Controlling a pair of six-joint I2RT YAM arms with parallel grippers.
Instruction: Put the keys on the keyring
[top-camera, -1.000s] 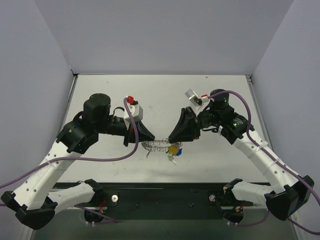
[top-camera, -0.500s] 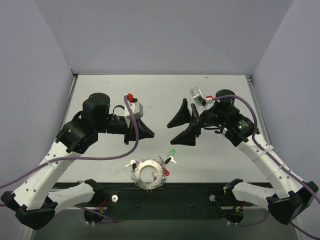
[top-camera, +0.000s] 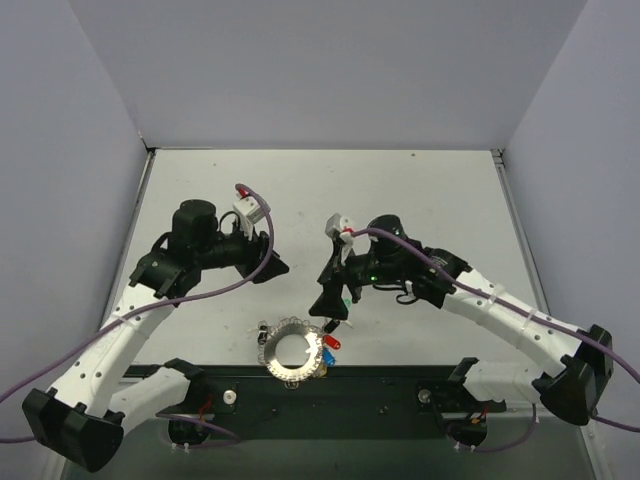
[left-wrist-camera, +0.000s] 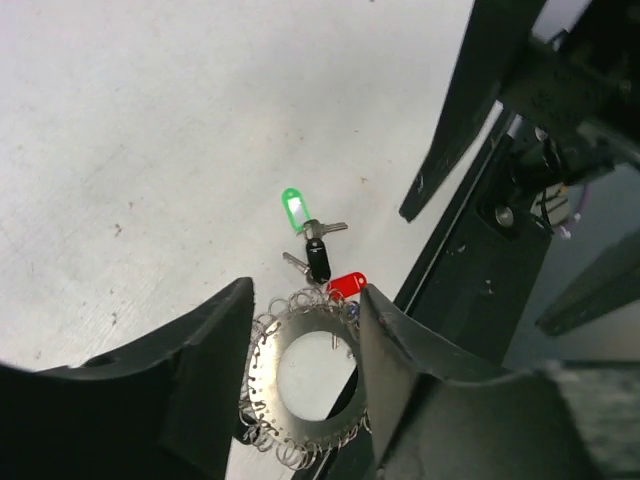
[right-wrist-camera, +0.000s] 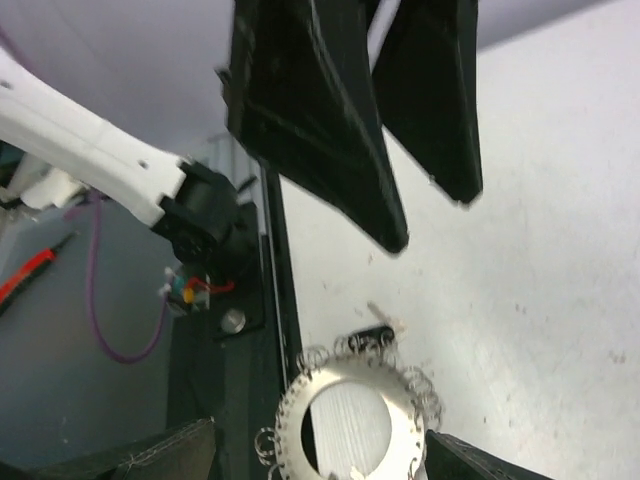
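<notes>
Left pincer (top-camera: 275, 268) spread, empty, above table (top-camera: 420, 190) left of middle. Keyring (left-wrist-camera: 300, 325) flat at near table edge, about midway along. Keys (left-wrist-camera: 318, 255) clustered at its far-right rim, red key (left-wrist-camera: 347, 284) touching it; threaded or not, cannot tell. Right pincer (top-camera: 330, 302) spread, empty, over green key (left-wrist-camera: 293, 210). Judgement: pinch ring's left rim, tilt it; take key by plastic head. Slow: edge close.

Right wrist view's bottom edge crops the keyring (right-wrist-camera: 350, 372) (keys (right-wrist-camera: 375, 333) blurred).
</notes>
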